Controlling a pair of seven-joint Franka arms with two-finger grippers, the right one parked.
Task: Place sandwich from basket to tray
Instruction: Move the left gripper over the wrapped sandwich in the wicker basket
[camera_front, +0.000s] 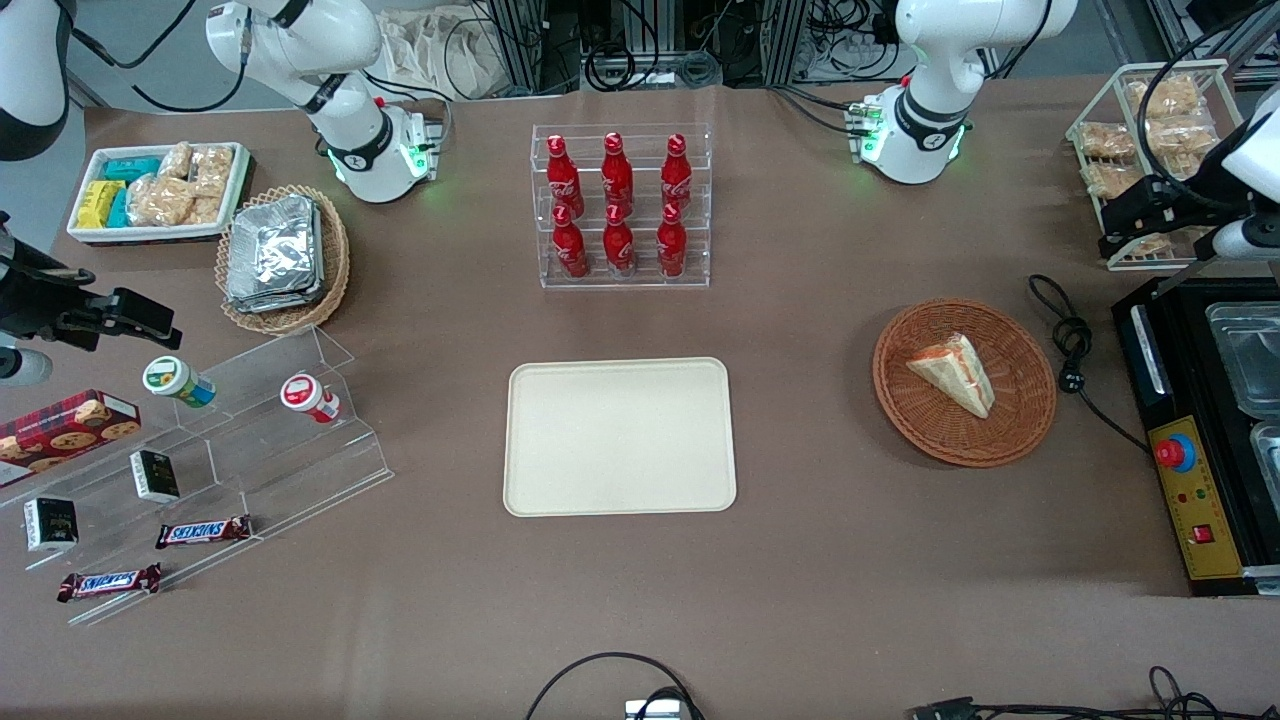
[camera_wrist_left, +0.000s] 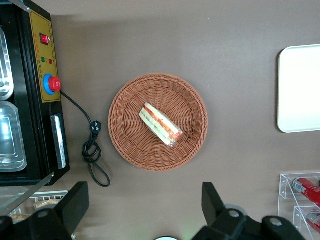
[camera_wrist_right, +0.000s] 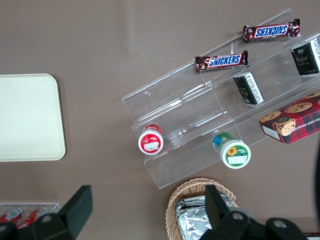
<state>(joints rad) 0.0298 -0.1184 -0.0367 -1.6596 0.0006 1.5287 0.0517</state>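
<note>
Tray (camera_front: 619, 437) is seen nearest the front camera, flat on the brown table (camera_front: 800, 580). Basket (camera_front: 964, 382) is set beside it toward the working arm's end, well apart, with the sandwich (camera_front: 954, 373) lying inside it. Gripper (camera_wrist_left: 145, 210) is held high above the basket, fingers (camera_wrist_left: 75, 202) spread wide, nothing gripped.

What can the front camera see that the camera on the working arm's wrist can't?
Only the front view shows the snack shelf and the foil packs. The front view also shows the gripper, open, high above the table beside the basket. Both show the sandwich in that basket, the empty tray, red bottles and the black machine.
</note>
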